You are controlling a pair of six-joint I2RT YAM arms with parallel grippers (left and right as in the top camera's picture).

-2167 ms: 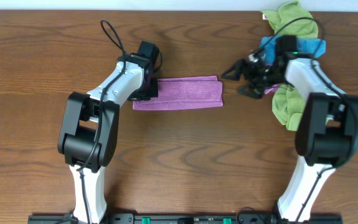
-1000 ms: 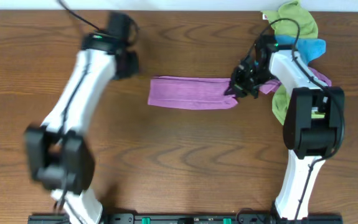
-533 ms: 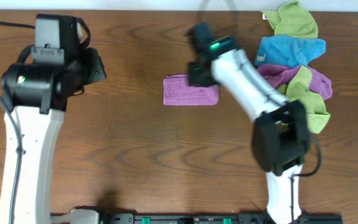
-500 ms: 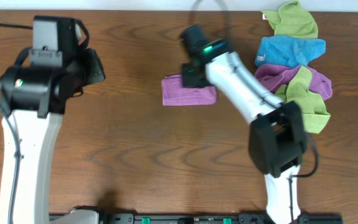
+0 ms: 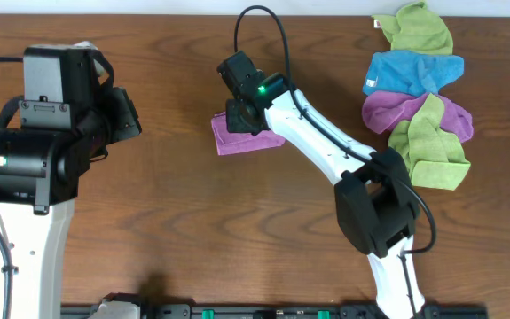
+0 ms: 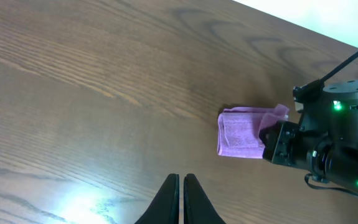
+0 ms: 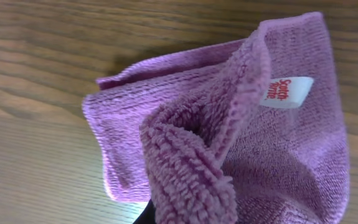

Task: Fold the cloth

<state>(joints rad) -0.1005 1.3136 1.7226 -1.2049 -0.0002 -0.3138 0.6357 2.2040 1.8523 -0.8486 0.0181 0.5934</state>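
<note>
From above: small lilac cloth folded into a short, slightly skewed packet, flat on the wooden table. Right gripper directly over the far edge of the cloth and touching it, at the end of the right arm reaching in from the near right of the cloth. Fingers hidden under the wrist in this view. Pile of cloths, green, blue and purple, well to the right of the cloth and apart from it. Left gripper well to the left of the cloth, high up near the camera on the left arm, touching nothing.

From the left wrist: left gripper with both black fingers pressed together, only a hairline between them, nothing held. High above bare table and well short of the cloth. Cloth seen as a neat rectangle, one corner flicked up on the side nearest the right gripper. Black wrist with green lights just beyond the cloth, hard against that upturned corner.

From the right wrist: cloth filling about half the view, table beyond and beside it. Thick fluffy fold standing up from the cloth's middle toward the bottom edge of the view, bunched there. Looks clamped on the cloth, though fingers almost wholly covered, just a dark sliver beside the fold. White tag with red lettering on the upper layer, near the cloth's curled-over edge.
</note>
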